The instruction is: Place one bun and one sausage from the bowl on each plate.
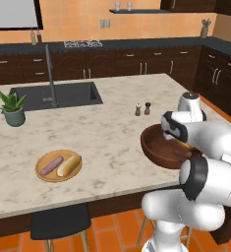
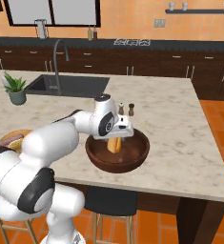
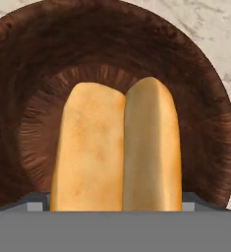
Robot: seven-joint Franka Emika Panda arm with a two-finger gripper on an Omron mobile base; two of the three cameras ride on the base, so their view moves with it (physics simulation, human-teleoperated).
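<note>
A pale marbled worktop (image 1: pixel 107 133) carries a dark sink (image 1: pixel 58 95) at its far left, with a tall grey tap (image 1: pixel 50 74) at the basin's near edge. A potted plant (image 1: pixel 12 108) stands left of the sink. Two small shakers (image 1: pixel 142 109) stand side by side near the worktop's middle. A dark stool (image 1: pixel 60 221) sits below its near edge on orange floor tiles (image 1: pixel 117 231).

Kitchen, orange walls (image 1: pixel 77 22). Floor of orange tiles (image 2: pixel 213 224). Island desk (image 1: pixel 102 133) topped in pale veined marble, dark sink (image 1: pixel 58 96) set in it, tall grey faucet (image 1: pixel 49 74) at sink's near edge. Potted plant (image 1: pixel 12 108) beside sink (green spiky leaves, grey-green pot). Salt and pepper shakers (image 1: pixel 142 109) side by side mid-desk. Dark wood cabinets (image 1: pixel 112 64) along back wall, dark countertop above. Stovetop (image 1: pixel 82 44) on back counter. Wall shelf (image 2: pixel 197 10) with two cups. Black stool (image 1: pixel 60 224) under desk edge.
</note>
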